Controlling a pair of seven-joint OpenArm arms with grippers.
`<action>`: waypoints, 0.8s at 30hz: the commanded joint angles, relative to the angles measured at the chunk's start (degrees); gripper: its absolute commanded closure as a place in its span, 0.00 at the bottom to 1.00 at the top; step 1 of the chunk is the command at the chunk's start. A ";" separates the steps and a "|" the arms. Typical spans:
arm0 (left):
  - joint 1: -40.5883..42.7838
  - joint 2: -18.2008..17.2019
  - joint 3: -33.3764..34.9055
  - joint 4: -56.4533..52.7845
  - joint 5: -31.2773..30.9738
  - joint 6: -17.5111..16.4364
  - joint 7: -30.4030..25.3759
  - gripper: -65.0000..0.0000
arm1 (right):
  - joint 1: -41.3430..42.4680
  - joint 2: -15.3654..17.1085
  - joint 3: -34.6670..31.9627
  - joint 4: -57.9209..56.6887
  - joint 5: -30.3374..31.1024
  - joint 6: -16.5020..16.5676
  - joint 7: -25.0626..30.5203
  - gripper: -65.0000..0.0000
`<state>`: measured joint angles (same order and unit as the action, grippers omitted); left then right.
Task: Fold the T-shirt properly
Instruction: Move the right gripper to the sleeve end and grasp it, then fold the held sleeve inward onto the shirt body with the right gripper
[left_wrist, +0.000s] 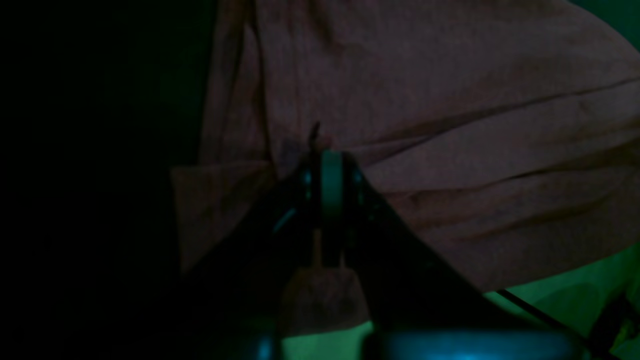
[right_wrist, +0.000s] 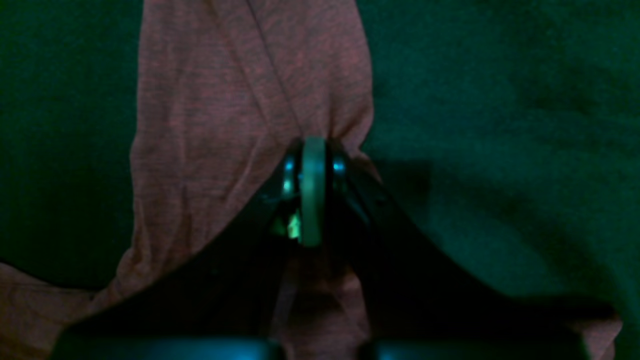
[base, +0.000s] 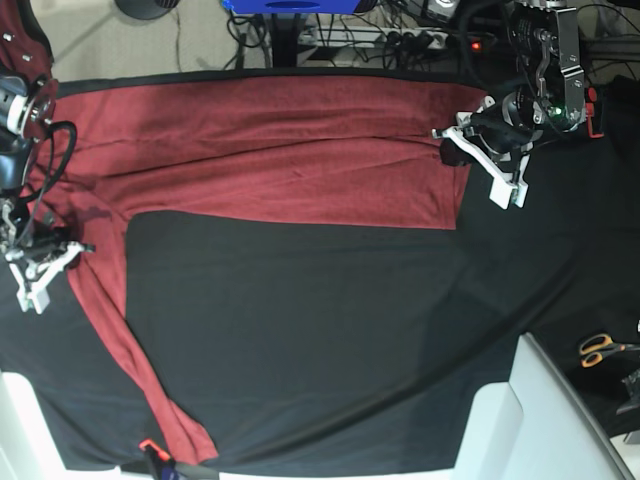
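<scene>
Black cloth sheet (base: 330, 330), one, covering the whole surface. T-shirt (base: 290, 150), one, brick-red: its body lies folded in a long band across the far side of the sheet, and one long sleeve (base: 115, 330) trails down the near-left side toward the front edge.

Arms, two, each ending in one pincer. Left pincer (left_wrist: 325, 150), at the far-right end of the band, is clenched on a pinch of the shirt's edge, as its wrist view shows. Right pincer (right_wrist: 312, 150), at the near-left, is clenched on a pleat of the sleeve.

Risks, as judged: each grip takes only a small pinch of soft knit, so a quick pull could let the cloth slip free. Uneven travel of the two arms would skew the band and crease it. The free sleeve end could drag and bunch on the sheet.

Scissors (base: 600, 348), one pair, lie well apart at the right edge.
</scene>
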<state>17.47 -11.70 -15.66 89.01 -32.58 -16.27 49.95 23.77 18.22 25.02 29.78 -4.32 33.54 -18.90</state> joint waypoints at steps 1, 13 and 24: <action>-0.20 -0.47 -0.12 0.88 -0.52 -0.12 -0.77 1.00 | 0.98 0.99 0.35 1.82 0.40 0.35 0.13 0.99; -0.02 -0.47 -0.12 0.88 -0.43 -0.12 -0.77 1.00 | -14.14 -5.78 0.52 39.27 0.67 0.44 -15.79 1.00; -0.20 -0.47 -0.12 0.88 -0.43 -0.12 -0.77 1.00 | -28.38 -12.11 0.44 59.32 0.67 0.44 -19.21 1.00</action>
<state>17.47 -11.64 -15.55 89.01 -32.38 -16.27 49.95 -5.45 5.32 25.21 88.07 -3.97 33.93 -38.92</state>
